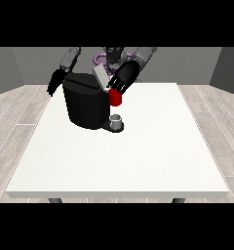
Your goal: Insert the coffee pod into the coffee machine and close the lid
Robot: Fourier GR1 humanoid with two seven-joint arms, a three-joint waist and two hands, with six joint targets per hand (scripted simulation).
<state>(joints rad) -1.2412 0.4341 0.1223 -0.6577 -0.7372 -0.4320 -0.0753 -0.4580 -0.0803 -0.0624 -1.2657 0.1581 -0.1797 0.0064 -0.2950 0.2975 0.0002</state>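
The black coffee machine [85,105] stands on the far left part of the white table [138,161]. Its grey lid [101,77] is tilted up at the top. The hand at the view's right [124,77] hovers right beside the raised lid, just above a red thing at the machine [115,98]. A small grey thing [117,120] sits on the machine's low front base; I cannot tell it for the pod. The hand at the view's left [54,83] hangs behind the machine's left side with its fingers straight and pointing down, holding nothing.
The table's near edge [119,194] runs across the bottom of the view. The robot's torso [111,54] stands behind the machine at the far edge. Wood flooring surrounds the table.
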